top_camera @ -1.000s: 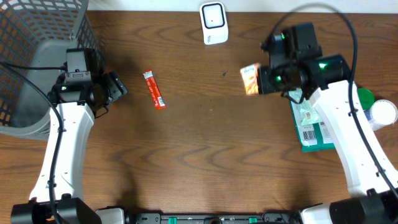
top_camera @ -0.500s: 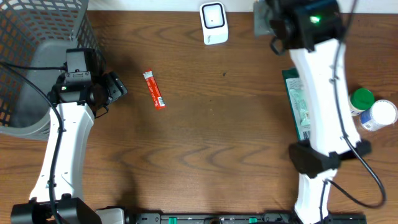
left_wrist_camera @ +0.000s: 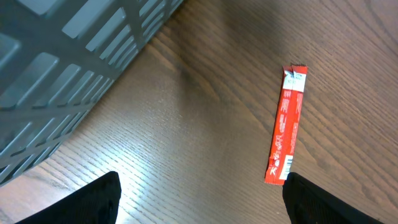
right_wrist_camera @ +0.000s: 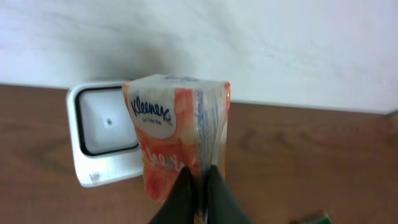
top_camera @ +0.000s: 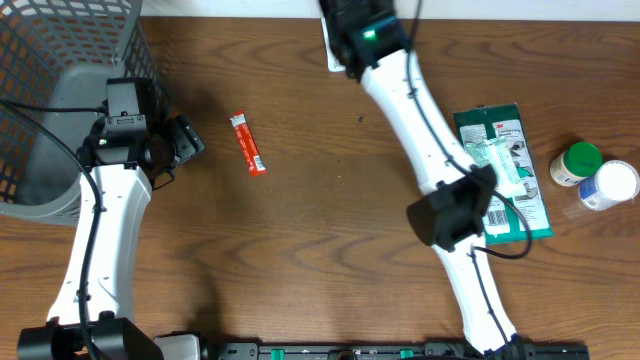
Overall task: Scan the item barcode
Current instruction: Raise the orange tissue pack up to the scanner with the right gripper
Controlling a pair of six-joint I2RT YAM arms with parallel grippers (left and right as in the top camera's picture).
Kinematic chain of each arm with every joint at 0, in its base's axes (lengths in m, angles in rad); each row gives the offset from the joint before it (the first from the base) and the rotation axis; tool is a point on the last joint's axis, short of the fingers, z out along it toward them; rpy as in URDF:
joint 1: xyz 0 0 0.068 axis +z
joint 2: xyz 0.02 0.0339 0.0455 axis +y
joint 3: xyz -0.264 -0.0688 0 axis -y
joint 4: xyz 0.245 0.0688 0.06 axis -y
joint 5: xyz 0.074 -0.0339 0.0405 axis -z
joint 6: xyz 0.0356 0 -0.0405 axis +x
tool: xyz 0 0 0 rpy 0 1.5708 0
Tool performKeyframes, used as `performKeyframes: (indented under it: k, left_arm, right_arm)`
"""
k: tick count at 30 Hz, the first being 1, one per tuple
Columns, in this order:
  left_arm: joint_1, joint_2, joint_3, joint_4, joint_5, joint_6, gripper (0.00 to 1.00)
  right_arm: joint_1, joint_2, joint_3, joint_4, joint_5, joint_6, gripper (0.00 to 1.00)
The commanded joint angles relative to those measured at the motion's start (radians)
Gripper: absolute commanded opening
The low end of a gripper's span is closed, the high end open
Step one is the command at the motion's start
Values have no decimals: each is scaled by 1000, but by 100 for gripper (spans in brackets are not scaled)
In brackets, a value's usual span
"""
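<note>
Tissue pack (right_wrist_camera: 180, 130): we see it pinched at its near end by the right gripper (right_wrist_camera: 199, 183), whose two dark fingers (right_wrist_camera: 179, 202) are pressed close together on the wrapper's seam. From that grip the pack's long axis runs straight away from the fingers, toward the pale wall at the back of the table (top_camera: 300, 250). The printed brand name sits at the far end, reading slantwise across the orange and white face turned to the wrist camera. The pack is held up off the wood. In the wrist view it overlaps the right edge of the white scanner (right_wrist_camera: 102, 134), which lies just beside it to the left with its dark-framed window facing up. We cannot tell whether the two touch.

From overhead the right arm reaches to the far edge of the table and covers both pack and scanner. Near its elbow lies a green packet (top_camera: 500, 170), with a green-capped bottle (top_camera: 578, 162) and a white-capped bottle (top_camera: 610, 183) just beside it.

The left gripper (left_wrist_camera: 205, 199) has its fingers spread wide on nothing, hanging above bare wood. A red sachet (left_wrist_camera: 286, 124) lies flat ahead of it, and the grey mesh basket (left_wrist_camera: 62, 62) stands to its left.
</note>
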Motion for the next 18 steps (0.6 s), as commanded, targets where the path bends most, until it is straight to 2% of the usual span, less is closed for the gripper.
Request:
performKeyframes:
  k: [1,7,18]
  left_arm:
    - [9,-11,6,-2,-13,-8,84]
    - [9,-11,6,-2,-13,-8,84]
    - [9,-11,6,-2,-13,-8,84]
  right_arm:
    - [40,61,15,104,146,-109,1]
    - [61,157,15,255,192,-267,1]
    - [58,236,3,261,212,-317,1]
